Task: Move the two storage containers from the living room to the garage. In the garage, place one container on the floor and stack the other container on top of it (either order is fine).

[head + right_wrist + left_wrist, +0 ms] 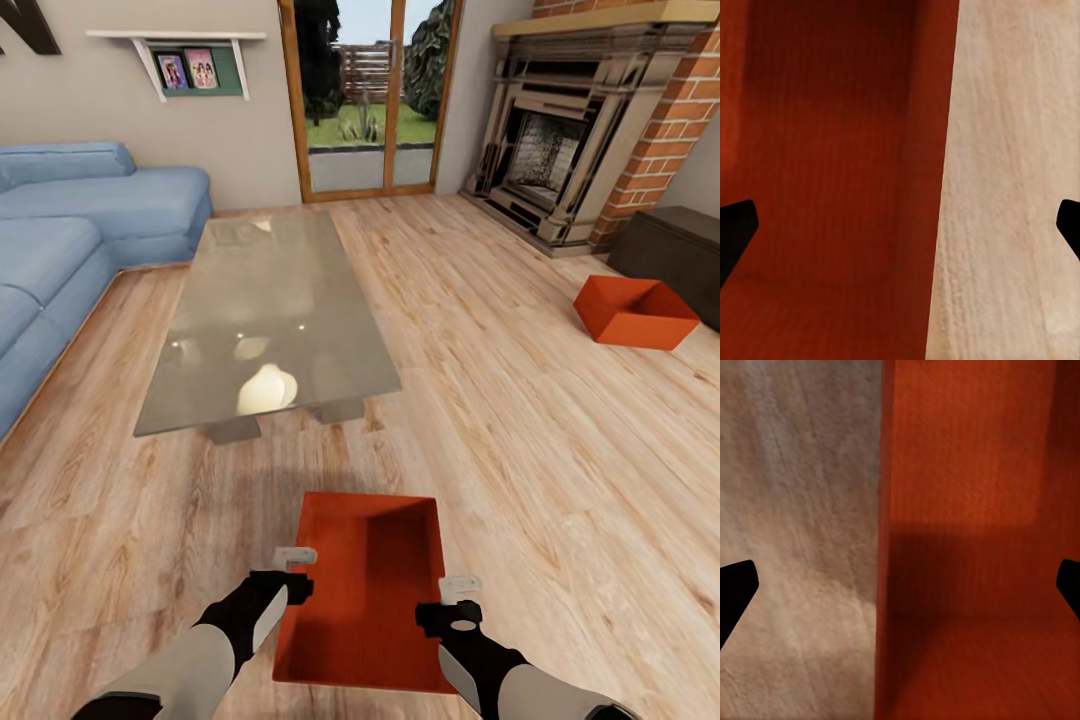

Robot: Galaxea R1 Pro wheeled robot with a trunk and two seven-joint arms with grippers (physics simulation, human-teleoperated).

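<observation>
Both pincers, left pincer [295,556] & right pincer [459,585], were wide open, each straddling a side wall of near container [365,600], lower center. 2nd container [633,311] sat right, by fireplace [560,150].

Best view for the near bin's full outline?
Head view: the near bin shows whole on the wood floor, both grippers at its side walls. The left wrist view and right wrist view each show just one wall edge and some interior, close up.

You have no readable text, labels, brands or numbers here. The two framed pictures [187,70] on the wall shelf [175,37] show pink figures, too small to read.
</observation>
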